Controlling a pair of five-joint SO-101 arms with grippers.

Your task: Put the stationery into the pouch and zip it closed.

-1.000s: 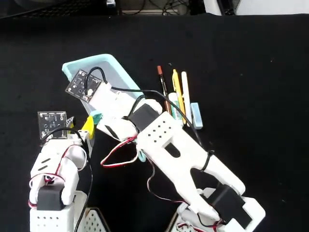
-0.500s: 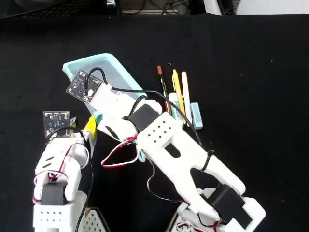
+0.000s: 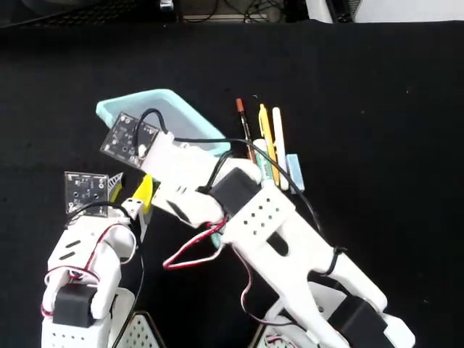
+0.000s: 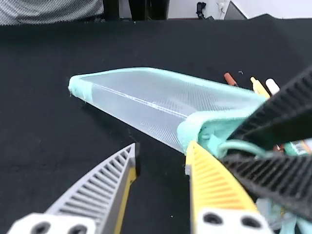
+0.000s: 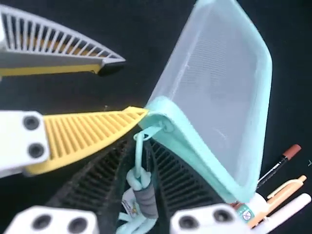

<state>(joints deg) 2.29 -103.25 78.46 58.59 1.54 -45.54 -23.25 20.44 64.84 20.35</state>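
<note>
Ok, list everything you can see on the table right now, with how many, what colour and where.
Mesh zip pouch: one, teal with clear mesh, left of the pens.
Pull cord: one, teal, at the pouch's near corner.
Brown-capped black pen: one, leftmost of the pens.
Yellow pen: one, middle of the pens.
Cream pen: one, rightmost of the pens.
Small block: one, light blue, right of the cream pen.
White-and-green stick: one, among the pens, partly under the right arm.
Table cloth: one, black, under everything.
Left gripper: one, yellow and grey fingers, open, at the pouch's near corner.
Right gripper: one, black fingers, shut on the pull cord.
</note>
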